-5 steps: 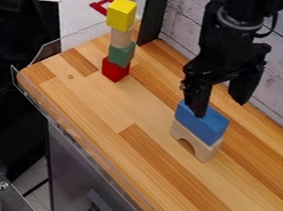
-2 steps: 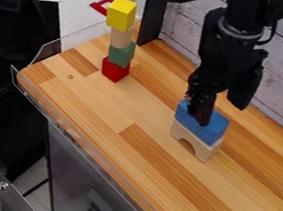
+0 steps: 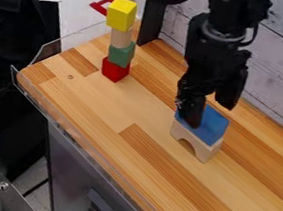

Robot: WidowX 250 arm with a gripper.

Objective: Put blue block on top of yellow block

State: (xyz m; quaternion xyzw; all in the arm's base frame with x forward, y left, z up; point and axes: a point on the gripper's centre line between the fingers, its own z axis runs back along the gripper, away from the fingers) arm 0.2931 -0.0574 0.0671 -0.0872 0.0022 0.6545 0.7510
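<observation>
Camera view: the blue block [image 3: 215, 125] lies under the claw [image 3: 208, 116], its fingers apart, one overlapping the block.

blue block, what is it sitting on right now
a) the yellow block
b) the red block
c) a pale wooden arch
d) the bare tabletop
c, the blue block rests on top of the pale wooden arch, whose curved cutout shows below it
</observation>
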